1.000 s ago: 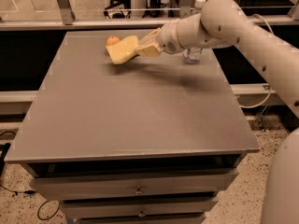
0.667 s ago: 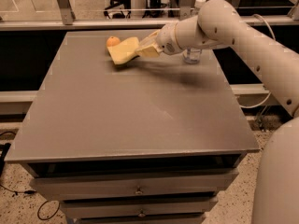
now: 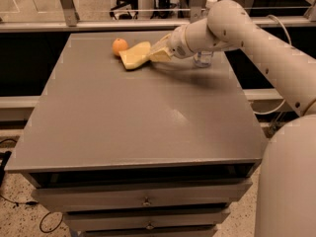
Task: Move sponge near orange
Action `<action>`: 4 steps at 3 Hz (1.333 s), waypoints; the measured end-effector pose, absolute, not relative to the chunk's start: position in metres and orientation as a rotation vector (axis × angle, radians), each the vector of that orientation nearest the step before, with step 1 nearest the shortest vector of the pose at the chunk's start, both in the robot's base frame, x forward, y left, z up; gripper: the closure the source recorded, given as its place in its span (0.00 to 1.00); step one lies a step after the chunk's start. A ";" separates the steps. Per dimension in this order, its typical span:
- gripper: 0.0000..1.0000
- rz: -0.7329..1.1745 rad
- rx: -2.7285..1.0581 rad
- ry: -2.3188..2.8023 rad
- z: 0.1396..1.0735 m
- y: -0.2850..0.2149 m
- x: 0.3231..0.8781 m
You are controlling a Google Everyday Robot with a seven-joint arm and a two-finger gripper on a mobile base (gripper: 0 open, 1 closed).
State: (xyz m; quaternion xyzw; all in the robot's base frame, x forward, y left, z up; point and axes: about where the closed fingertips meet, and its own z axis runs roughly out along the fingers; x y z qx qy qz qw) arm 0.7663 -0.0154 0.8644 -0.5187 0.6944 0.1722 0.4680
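The orange (image 3: 119, 46) sits on the grey table (image 3: 143, 127) near its far edge, left of centre. The pale yellow sponge (image 3: 133, 56) lies tilted right beside the orange, almost touching it; its left end is down on the table and its right end is raised. My gripper (image 3: 159, 54) reaches in from the right at the sponge's raised right end and is opening at that edge. My arm (image 3: 237, 28) stretches back to the right.
A clear plastic bottle (image 3: 203, 58) with a white cap stands behind my wrist near the table's far right. A metal rail (image 3: 98, 24) runs behind the far edge. Drawers (image 3: 145, 201) are below the table's front.
The sponge and my gripper have shifted slightly down toward the table beside the orange. The orange has not moved.
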 end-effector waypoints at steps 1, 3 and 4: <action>0.44 0.412 -1.281 1.715 0.861 -0.019 0.767; 0.00 0.395 -1.277 1.725 0.861 -0.029 0.760; 0.00 0.403 -1.275 1.721 0.862 -0.029 0.758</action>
